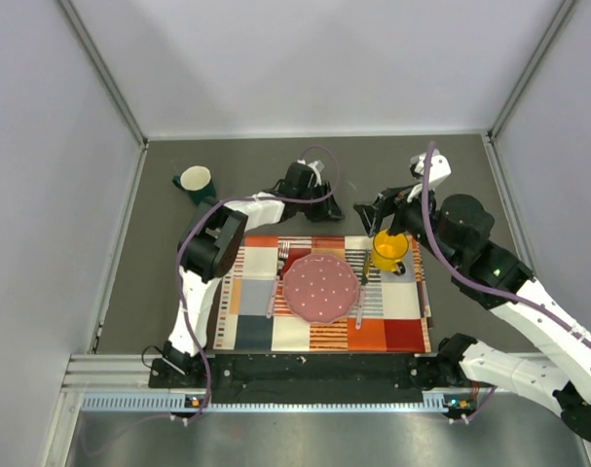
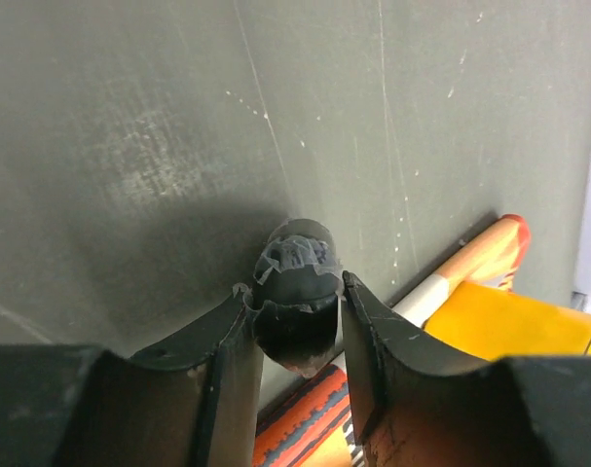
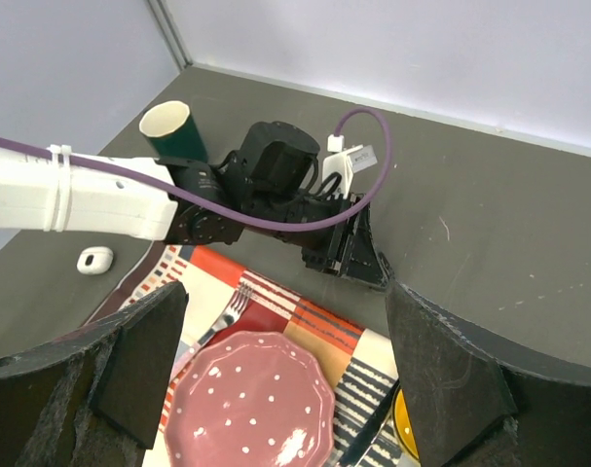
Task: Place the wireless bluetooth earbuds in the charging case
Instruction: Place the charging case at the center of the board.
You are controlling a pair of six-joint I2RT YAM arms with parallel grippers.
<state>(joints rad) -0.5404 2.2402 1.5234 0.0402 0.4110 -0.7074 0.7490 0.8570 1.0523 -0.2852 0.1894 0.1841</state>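
The charging case (image 3: 95,260), small, white and rounded with a darker centre, lies on the grey table left of the placemat, seen only in the right wrist view. The earbuds are not visible in any view. My left gripper (image 1: 334,209) is low over the table just beyond the placemat's far edge. Its jaws (image 2: 295,287) are opening around a small black oval object (image 2: 297,268). My right gripper (image 1: 371,216) hovers open and empty to the right of it. In its own view (image 3: 285,292) it looks down on the left gripper and the plate.
A striped patchwork placemat (image 1: 261,326) carries a pink dotted plate (image 1: 320,287), a fork (image 1: 276,282) and a yellow mug (image 1: 388,250). A dark green mug (image 1: 195,181) stands at the far left. Grey walls enclose the table.
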